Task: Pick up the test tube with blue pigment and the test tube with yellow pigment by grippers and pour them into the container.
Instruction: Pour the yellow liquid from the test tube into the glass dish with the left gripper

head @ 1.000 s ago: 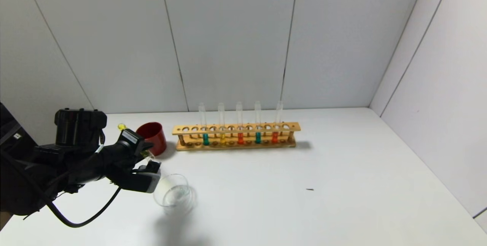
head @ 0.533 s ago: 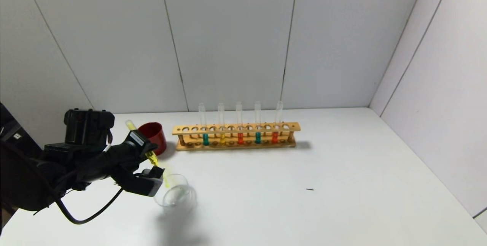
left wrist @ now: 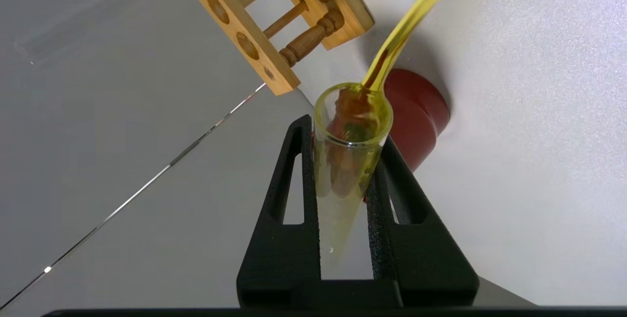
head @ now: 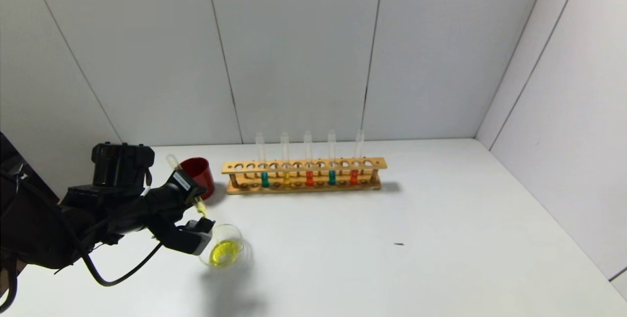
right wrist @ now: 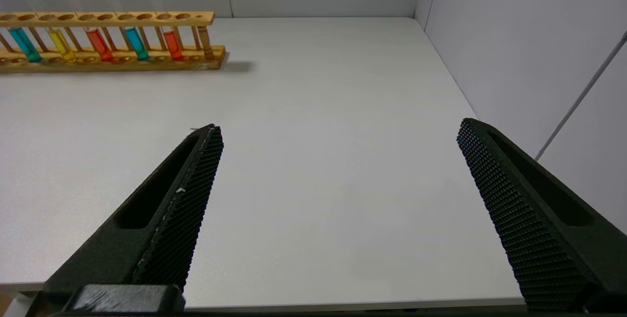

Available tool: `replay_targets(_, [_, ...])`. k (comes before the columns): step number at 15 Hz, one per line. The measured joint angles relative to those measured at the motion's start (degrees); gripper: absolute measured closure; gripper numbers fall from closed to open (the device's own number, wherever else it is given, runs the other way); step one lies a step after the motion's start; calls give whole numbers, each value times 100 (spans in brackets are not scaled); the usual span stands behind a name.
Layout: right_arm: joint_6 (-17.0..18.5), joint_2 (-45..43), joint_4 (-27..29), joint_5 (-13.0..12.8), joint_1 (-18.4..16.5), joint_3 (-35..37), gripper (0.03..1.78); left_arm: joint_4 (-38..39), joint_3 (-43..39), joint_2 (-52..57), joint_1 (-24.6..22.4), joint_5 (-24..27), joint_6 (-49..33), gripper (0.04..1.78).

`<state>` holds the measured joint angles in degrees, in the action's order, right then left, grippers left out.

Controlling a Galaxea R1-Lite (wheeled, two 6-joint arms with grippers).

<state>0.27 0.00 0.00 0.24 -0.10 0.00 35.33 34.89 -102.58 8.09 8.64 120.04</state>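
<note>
The left gripper is clamping its fingers on the tilted test tube with yellow pigment and is pouring a thin yellow stream into the glass container, which is standing at about 7 o'clock from the wooden rack on the bench. The right gripper is hanging wide open and empty. If the tilt becomes too steep, the stream may overshoot the rim, or the wet tube may slip.
</note>
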Motion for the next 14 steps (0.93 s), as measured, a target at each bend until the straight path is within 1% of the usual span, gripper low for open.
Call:
replay_targets(4, [0,0,0,0,0,0,6,185,9,-22,6,-16,247,150])
replay_targets(11, [-2,0,0,0,0,0,6,179,5,-39,39,-18,485,150])
replay_targets(14, [0,0,0,-2,0,0,6,172,121,-67,78,15,920,150])
